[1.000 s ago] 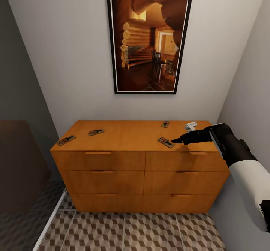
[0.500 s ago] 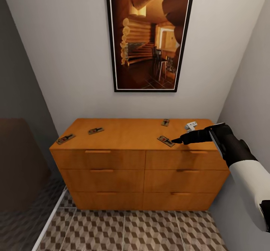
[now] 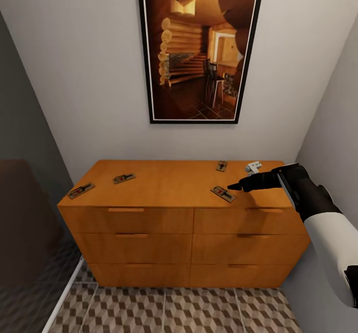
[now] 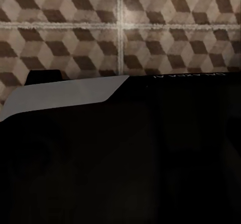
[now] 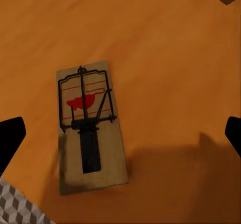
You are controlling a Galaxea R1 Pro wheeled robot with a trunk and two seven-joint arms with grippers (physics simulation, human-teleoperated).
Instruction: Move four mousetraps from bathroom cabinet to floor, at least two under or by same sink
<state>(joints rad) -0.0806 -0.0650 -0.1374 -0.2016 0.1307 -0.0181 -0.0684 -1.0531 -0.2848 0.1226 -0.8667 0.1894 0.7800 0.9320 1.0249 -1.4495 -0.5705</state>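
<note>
Head view: right gripper [image 3: 234, 187] hovers with fingers [image 5: 10, 136] spread above the near-right mousetrap [image 3: 222, 193] on the cabinet [image 3: 149, 213]; left gripper's fingers: cannot tell.

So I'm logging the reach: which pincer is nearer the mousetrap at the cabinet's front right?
Right. The right pincer hovers open just beside that mousetrap on the cabinet. The left arm's camera faces the bathroom floor.

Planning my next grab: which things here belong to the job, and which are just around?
Job: four mousetraps, cabinet, bathroom floor, right claw.
Not the job: framed picture.
</note>
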